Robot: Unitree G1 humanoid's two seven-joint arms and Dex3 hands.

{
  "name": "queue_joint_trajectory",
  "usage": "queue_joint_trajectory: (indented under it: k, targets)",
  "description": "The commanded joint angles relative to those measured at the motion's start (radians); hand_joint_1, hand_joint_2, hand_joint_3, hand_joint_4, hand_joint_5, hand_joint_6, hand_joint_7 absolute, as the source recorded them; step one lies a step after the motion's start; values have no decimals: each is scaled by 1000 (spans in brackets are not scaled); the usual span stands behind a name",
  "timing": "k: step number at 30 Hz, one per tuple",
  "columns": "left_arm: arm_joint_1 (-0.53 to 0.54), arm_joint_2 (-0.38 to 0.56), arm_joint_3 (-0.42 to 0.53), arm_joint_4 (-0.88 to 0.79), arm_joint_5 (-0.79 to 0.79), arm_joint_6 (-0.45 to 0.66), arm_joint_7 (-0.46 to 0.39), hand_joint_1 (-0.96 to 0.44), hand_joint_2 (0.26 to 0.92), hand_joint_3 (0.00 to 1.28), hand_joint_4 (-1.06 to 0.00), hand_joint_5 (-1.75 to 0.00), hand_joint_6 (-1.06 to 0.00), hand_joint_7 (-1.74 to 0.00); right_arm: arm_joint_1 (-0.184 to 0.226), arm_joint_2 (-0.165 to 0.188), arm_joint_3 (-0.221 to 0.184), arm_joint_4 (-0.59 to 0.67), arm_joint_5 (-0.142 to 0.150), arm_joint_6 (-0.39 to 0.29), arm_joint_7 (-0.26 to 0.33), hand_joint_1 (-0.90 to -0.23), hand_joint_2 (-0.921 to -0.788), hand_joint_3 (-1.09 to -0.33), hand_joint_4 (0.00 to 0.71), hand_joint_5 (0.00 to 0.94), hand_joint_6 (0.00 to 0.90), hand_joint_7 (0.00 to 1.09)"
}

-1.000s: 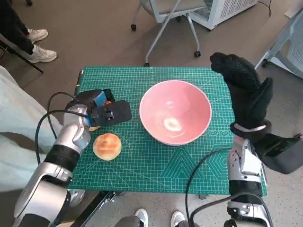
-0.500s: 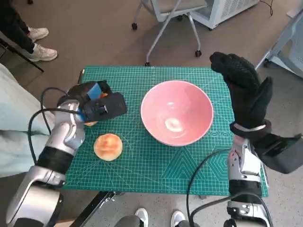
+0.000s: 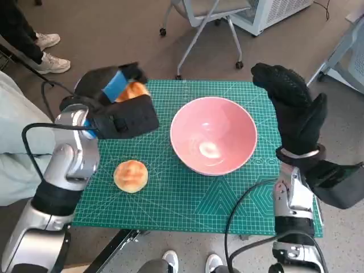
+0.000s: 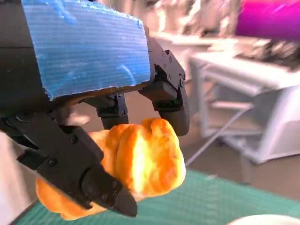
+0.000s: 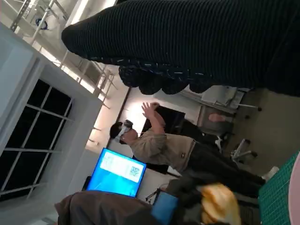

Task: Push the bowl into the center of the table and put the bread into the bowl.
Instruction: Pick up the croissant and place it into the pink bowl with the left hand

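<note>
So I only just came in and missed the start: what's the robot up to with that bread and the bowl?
The left hand grips one piece of bread, lifted off the green mat beside the pink bowl. The bowl is empty and sits roughly mid-table. A second bread roll lies on the mat in front of the left hand. The right hand is raised to the right of the bowl, holding nothing.

bowl (image 3: 213, 142) mid-mat, open from above, right hand (image 3: 293, 111) upright beside its rim, bun (image 3: 131, 175) near left forearm
</note>
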Motion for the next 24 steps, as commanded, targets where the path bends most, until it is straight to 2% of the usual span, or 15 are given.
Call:
queue_joint_trajectory:
  k: [1, 11, 22, 24]
  targets:
    - [-40, -36, -11, -69, 6, -10, -21, 4, 662, 442, -818, -1224, -752, -938, 10, 2, -1, 17, 5, 3, 7, -641, -921, -727, 198, 2, 74, 520]
    - [-88, -138, -53, -67, -11, -54, -49, 2, 756, 270, -824, -1173, -749, -920, 18, 2, -1, 9, 2, 5, 0, -641, -921, -726, 193, 0, 74, 521]
    - [-98, -251, -124, 7, -7, -138, -21, 4, 785, 237, -763, -1259, -773, -867, 23, -2, -7, 9, 4, 5, 0, -636, -921, -720, 187, 1, 79, 519]
    - [-100, -268, -141, 32, 4, -156, -7, 4, 758, 293, -753, -1279, -768, -881, 25, 0, -8, 6, 3, 6, -1, -635, -921, -720, 187, 1, 79, 518]
